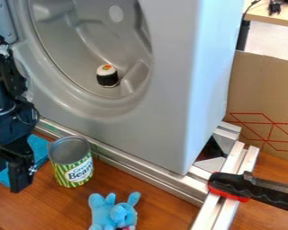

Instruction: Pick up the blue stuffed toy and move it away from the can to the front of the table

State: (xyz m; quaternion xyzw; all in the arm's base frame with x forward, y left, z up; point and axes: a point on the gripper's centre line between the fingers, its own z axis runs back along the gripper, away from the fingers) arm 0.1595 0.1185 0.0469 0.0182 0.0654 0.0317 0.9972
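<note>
Camera view: the black gripper (6, 183) is seen at the left edge, its jaws spread and nothing pinched between them. A blue cloth (38, 152) is seen behind and beside the jaws. Just to their right stands the green-and-yellow can (78, 173), upright and open-topped. Farther right and nearer the camera, the blue plush toy (114, 213) is placed on the wooden table (157, 204). The toy sushi roll (107, 75) is set beyond and above the jaws, inside the round recess of the grey housing (170, 130).

By judgement, a free, ungrasped stage is in hand; for any grasp of the can, the jaws would have to be shifted sideways and lined up across its rim, with the metal rail (134, 168) behind it kept clear.

The outer jaw is partly cut off by the left edge, the cloth is partly covered by the arm, and the toy's lower part is cropped. Whether the can is touched by the cloth cannot be told.
</note>
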